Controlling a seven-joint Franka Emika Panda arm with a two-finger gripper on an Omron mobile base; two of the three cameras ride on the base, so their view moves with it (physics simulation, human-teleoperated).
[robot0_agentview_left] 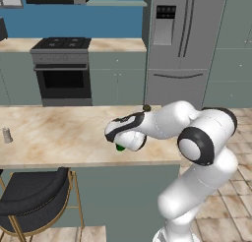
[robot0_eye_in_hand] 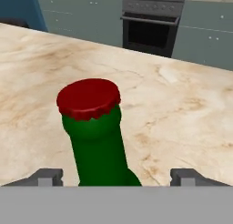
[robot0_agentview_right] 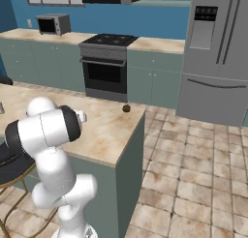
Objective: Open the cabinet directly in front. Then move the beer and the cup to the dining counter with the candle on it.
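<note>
- I've got the beer [robot0_eye_in_hand: 96, 141] standing on the dining counter [robot0_eye_in_hand: 182, 114], between the fingers of my gripper [robot0_eye_in_hand: 116, 176] (jaws spread, clear of the glass)
- Bottle delivered, I judge; next: lift straight off, fetch the cup

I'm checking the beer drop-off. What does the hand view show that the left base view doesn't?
Hand view alone: the beer's red cap and neck, upright between the open gripper's fingertips, which stand clear of the glass. Left base view alone: the arm, the fridge, a black stool and a small shaker. Both: the dining counter and the oven.
</note>
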